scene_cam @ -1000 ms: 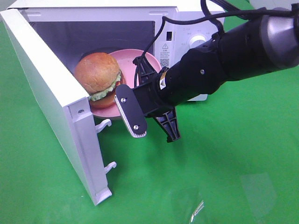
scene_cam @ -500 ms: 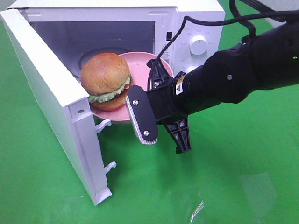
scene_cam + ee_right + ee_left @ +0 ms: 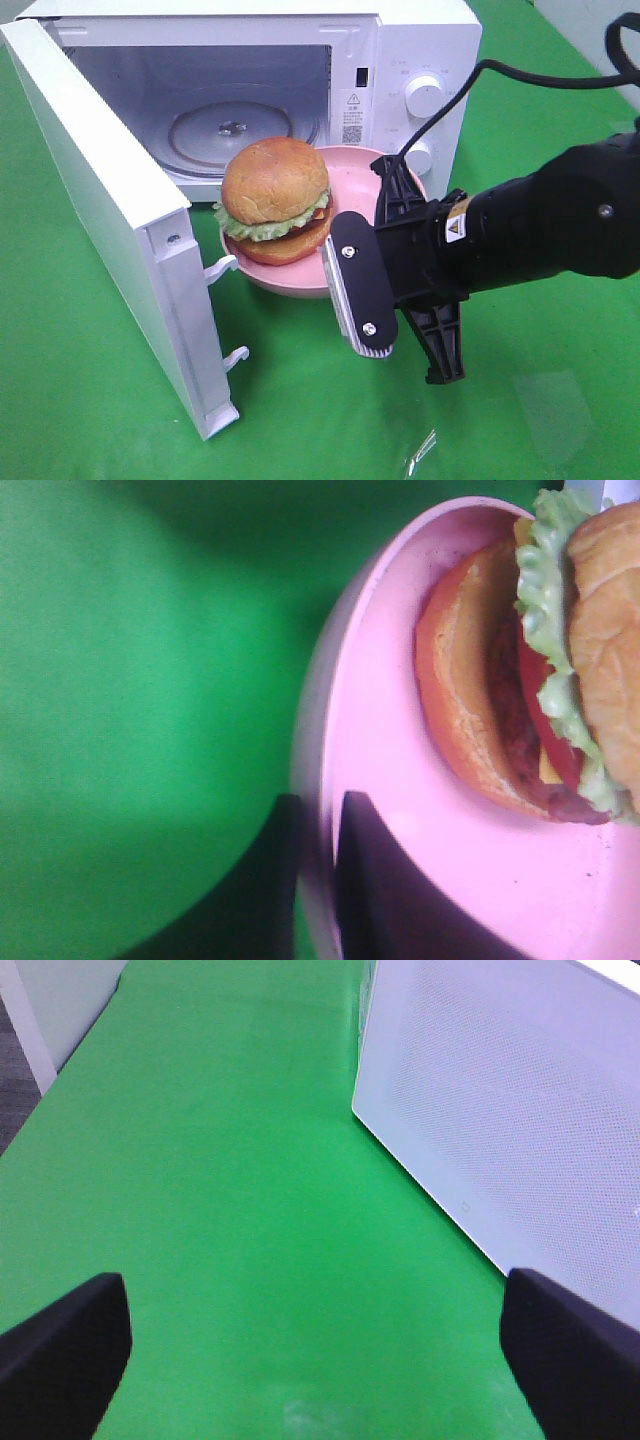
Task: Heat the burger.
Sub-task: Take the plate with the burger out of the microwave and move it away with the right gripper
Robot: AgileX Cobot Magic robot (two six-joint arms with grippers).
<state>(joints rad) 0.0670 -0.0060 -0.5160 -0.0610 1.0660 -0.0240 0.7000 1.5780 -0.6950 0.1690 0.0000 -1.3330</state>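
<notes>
Starting at the left edge of the bench, you have one microwave (image 3: 410, 60) with its door (image 3: 110, 210) swung wide, and one glass turntable (image 3: 235, 128) bare inside the cavity. The left end effector (image 3: 320, 1345) is spread wide over bare green cloth near the door's outer face, holding nothing, so it is no help if something slips.

In the middle, one burger (image 3: 275, 200) sits on one pink plate (image 3: 395, 185), in front of the cavity opening and outside it. The burger rides on the door side of the plate, opposite the grip, and in the wrist view its top bun leans off the stack. Tip the plate and the burger could slide off that far rim or shed its bun.

To the right, the right end effector (image 3: 385, 255) is pinched on the plate rim, one finger (image 3: 390, 880) above and one below. That is a thin, one-sided hold; the loaded plate could pivot in it. Watch also that the far rim does not strike the door edge or the cavity's sill as you carry it out.
</notes>
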